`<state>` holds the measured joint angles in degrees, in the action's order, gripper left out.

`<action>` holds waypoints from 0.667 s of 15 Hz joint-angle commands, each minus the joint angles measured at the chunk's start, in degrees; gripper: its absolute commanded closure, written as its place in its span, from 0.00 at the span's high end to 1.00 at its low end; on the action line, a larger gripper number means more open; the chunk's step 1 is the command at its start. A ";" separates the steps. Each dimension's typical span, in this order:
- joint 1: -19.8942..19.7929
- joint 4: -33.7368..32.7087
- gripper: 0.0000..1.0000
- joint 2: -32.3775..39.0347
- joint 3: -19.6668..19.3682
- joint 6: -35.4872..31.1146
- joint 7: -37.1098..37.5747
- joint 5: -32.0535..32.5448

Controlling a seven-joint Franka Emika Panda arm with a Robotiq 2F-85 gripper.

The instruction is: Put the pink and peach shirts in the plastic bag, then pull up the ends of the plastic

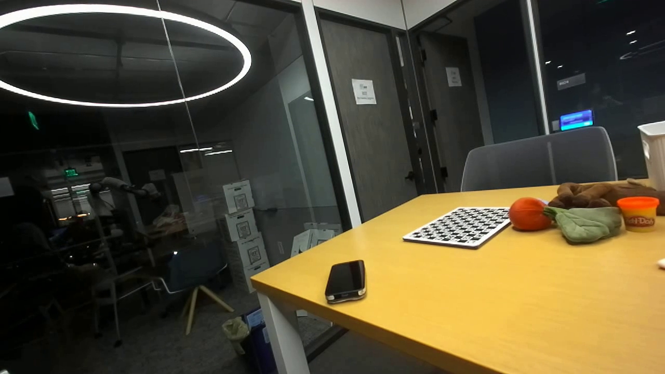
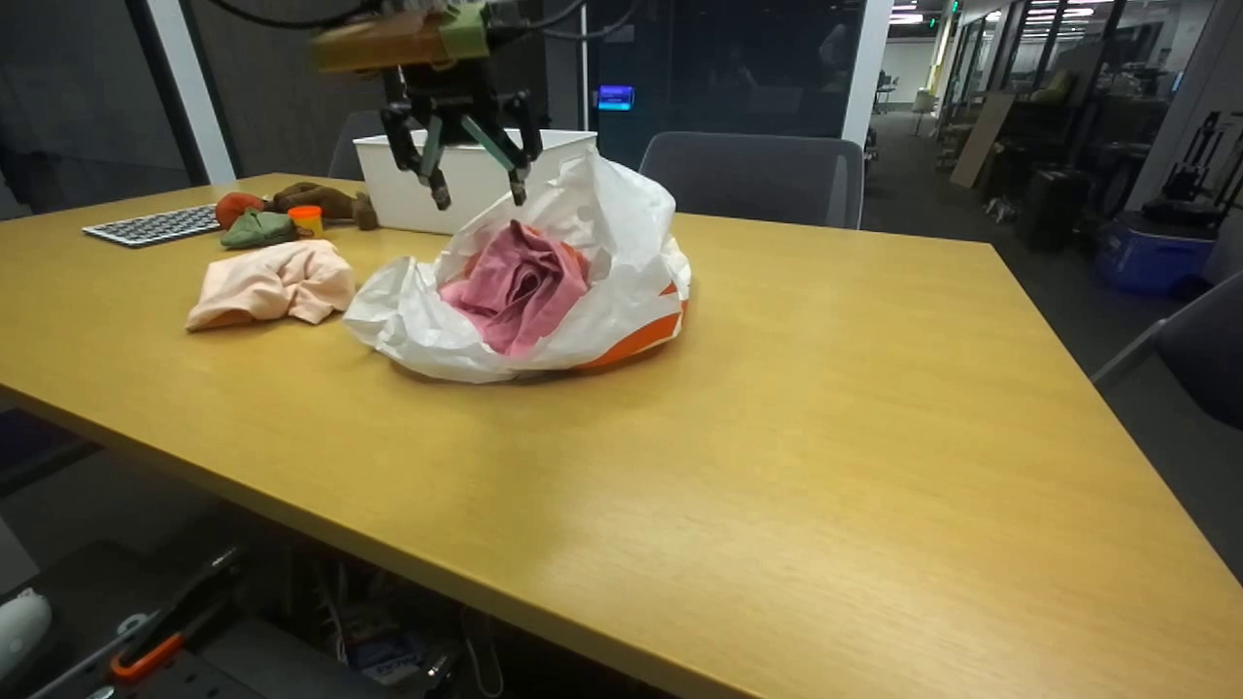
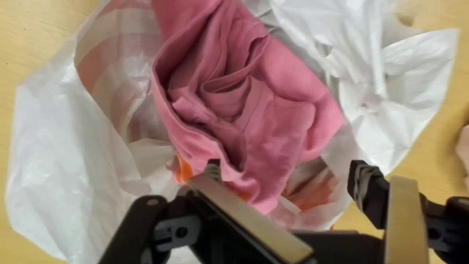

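The pink shirt (image 2: 524,291) lies bunched inside the open white plastic bag (image 2: 631,228), which has orange markings. In the wrist view, the pink shirt (image 3: 278,121) sits in the mouth of the plastic bag (image 3: 55,165). The peach shirt (image 2: 277,283) lies crumpled on the table beside the bag. Only its edge shows in the wrist view (image 3: 464,146). My gripper (image 2: 480,191) is open and empty above the bag. In the wrist view, the gripper's (image 3: 286,174) fingers are spread over the shirt and the bag's rim.
A white box (image 2: 413,184) stands behind the bag. A checkered board (image 1: 460,227), a red-orange plush (image 1: 530,214), a green leaf-like plush (image 1: 587,224), a Play-Doh tub (image 1: 638,214) and a brown plush (image 1: 592,195) lie on the table. A phone (image 1: 346,280) lies near a table corner.
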<state>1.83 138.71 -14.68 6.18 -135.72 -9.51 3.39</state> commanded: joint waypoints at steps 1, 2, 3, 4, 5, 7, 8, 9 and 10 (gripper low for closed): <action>5.84 2.09 1.00 -12.14 -3.44 12.91 -11.25 -7.35; 7.24 1.98 1.00 -14.21 -3.69 16.20 -13.13 -8.21; 8.60 2.69 1.00 -15.51 -3.19 17.60 -14.44 -8.03; 10.28 3.07 1.00 -16.54 -2.78 18.86 -15.69 -8.55; 12.10 3.42 1.00 -17.55 -2.37 19.71 -16.87 -9.21; 15.79 5.26 1.00 -18.61 -0.95 17.47 -18.44 -9.73; 17.71 5.55 1.00 -18.09 -0.14 16.67 -18.76 -10.37; 19.46 6.02 1.00 -17.43 1.33 14.92 -17.99 -10.68; 20.44 6.07 1.00 -16.81 2.70 14.92 -16.86 -10.07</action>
<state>18.95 143.54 -31.87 6.23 -117.96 -26.05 -5.83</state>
